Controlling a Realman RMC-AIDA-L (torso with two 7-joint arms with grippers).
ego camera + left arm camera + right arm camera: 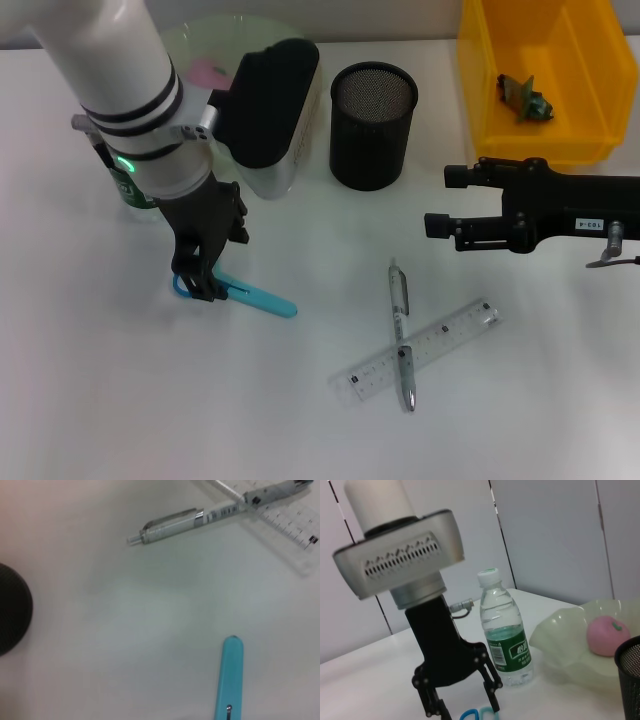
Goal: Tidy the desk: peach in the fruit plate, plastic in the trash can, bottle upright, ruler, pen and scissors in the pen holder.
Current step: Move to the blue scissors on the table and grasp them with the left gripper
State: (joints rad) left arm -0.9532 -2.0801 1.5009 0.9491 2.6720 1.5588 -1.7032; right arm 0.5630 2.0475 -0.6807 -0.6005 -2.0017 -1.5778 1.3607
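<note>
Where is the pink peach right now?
The peach lies in the pale green fruit plate, at the back of the desk on the robot's left, beside the upright bottle and the black pen holder.

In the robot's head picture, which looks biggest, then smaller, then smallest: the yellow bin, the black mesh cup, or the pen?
1. Yellow bin, partly cut off by the picture's edge, still biggest.
2. Black mesh cup.
3. Pen, long but very thin, lying across the ruler.
</note>
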